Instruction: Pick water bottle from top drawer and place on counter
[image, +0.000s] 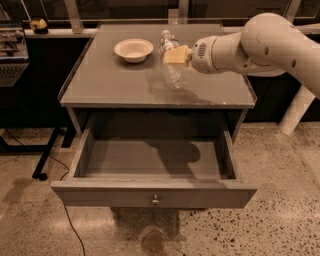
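Near: top drawer (100, 195) pulled fully out, knob at 6 o'clock edge. Beyond: counter (110, 85). Water bottle (174, 75) over counter, right of ctr, pinched at upper body by gripper (176, 55), fingers clamped on it, arm reaching in from 3 o'clock. Long axis near-vertical, slight tilt: cap toward 11 o'clock, base toward 5. Base close to surface; contact w/ counter not discernible. Probable next: straighten, lower, release. White bowl (133, 49) at 9 o'clock of bottle, apart.
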